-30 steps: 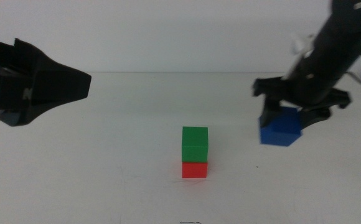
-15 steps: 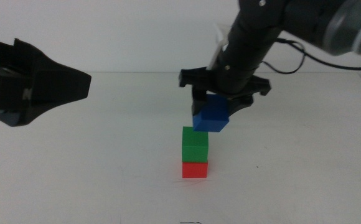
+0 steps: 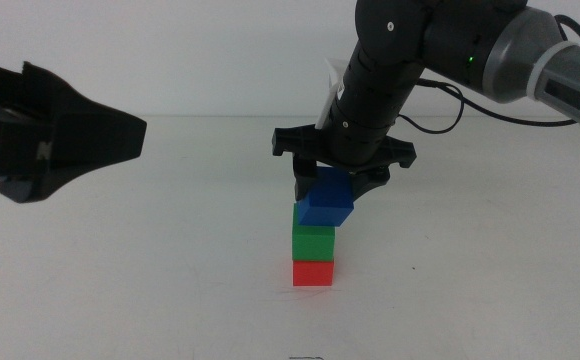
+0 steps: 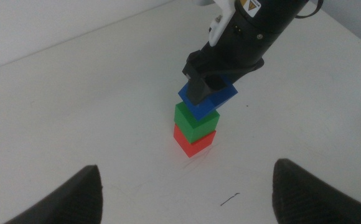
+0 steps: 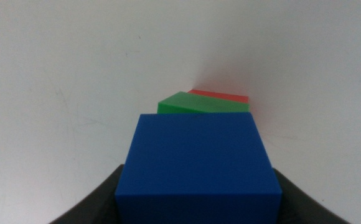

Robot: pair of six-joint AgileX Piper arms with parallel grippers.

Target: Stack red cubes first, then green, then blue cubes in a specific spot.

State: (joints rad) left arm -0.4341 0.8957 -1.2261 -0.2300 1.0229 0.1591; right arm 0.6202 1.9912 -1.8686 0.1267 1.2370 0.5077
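The red cube (image 3: 313, 273) sits on the white table with the green cube (image 3: 313, 242) stacked on it. My right gripper (image 3: 332, 182) is shut on the blue cube (image 3: 326, 206) and holds it right at the green cube's top, shifted slightly right; I cannot tell whether they touch. The left wrist view shows the red cube (image 4: 193, 141), green cube (image 4: 193, 119) and blue cube (image 4: 213, 99) under the right gripper (image 4: 221, 74). The right wrist view shows the blue cube (image 5: 199, 162) between the jaws, with the green cube (image 5: 190, 103) and red cube (image 5: 221, 94) beyond. My left gripper (image 3: 120, 140) waits open at the left.
The white tabletop (image 3: 170, 260) around the stack is bare. The right arm's cable (image 3: 450, 110) hangs behind the gripper. A small dark scratch mark (image 4: 230, 199) lies on the table in front of the stack.
My right gripper carried the blue cube from the right side leftward and lowered it onto the top of the green cube. The left arm has not moved.
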